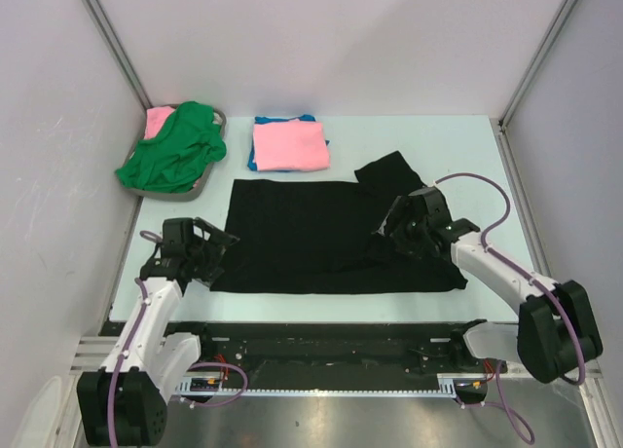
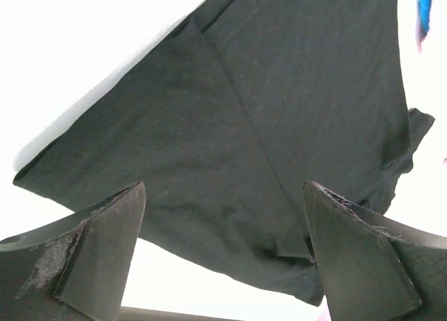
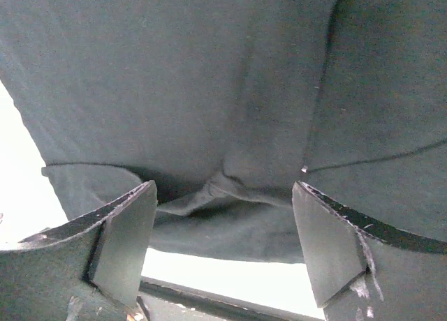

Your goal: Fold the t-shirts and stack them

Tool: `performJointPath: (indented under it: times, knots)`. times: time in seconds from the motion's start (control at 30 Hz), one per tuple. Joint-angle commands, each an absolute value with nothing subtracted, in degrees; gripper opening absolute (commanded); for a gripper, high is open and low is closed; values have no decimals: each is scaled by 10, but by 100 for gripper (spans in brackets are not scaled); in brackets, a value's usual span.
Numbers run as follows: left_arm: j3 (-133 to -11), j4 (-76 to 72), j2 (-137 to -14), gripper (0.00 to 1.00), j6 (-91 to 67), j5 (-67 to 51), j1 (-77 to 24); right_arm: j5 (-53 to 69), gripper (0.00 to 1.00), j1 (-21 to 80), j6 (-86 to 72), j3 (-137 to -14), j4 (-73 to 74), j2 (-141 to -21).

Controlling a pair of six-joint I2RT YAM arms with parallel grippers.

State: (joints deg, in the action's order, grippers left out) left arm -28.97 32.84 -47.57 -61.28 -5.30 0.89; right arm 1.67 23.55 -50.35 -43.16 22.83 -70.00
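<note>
Black t-shirt [image 1: 311, 236]: lies at the middle of the table [image 1: 438, 146], spread as a wide, flat rectangle with its long side running 9 to 3 o'clock. One sleeve flap sticks out past the far edge at 1 o'clock. The near edge is uneven toward 4 o'clock. A seam runs diagonally across the cloth in the left wrist view [image 2: 279, 125]. In the right wrist view [image 3: 174, 77] a small pucker of fabric is bunched at the hem between the fingers. No label shows.

Left gripper [image 1: 226, 245]: at the shirt's 9 o'clock edge, fingers spread wide and holding nothing. From its own camera [image 2: 223, 188] the cloth's corner lies beyond the tips.

Right gripper [image 1: 389, 236]: over the shirt's 3 o'clock part, just near of the sleeve flap, and it hides the cloth under it. Its fingers are released [image 3: 223, 188], with the pucker below the gap and not pinched. Cannot tell whether the tips touch the fabric.

Around it:
- Folded pink t-shirt [image 1: 289, 144] at 12 o'clock, squared up on top of a blue t-shirt [image 1: 252, 159] that shows only as a rim. The pair lies just beyond the black shirt's far edge.
- Grey basket [image 1: 191, 192] at 10 o'clock by the left wall, with a crumpled green t-shirt [image 1: 175, 151] heaped in it, spilling over the rim.
- Another pink cloth [image 1: 159, 120] peeks out behind the green one.
</note>
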Motion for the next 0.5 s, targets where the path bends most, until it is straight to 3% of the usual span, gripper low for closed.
performJointPath:
  times: [0.0,0.2,0.47]
  knots:
    - [-321,265,-502,98,-591,-63,10,80,79,239,-535,-436,144,-734]
    - [-302,242,-522,98,-585,-69,11,65,65,250,-535,-429,150,-764]
    - [-273,212,-536,98,-590,-83,11,43,63,253,-534,-389,178,-723]
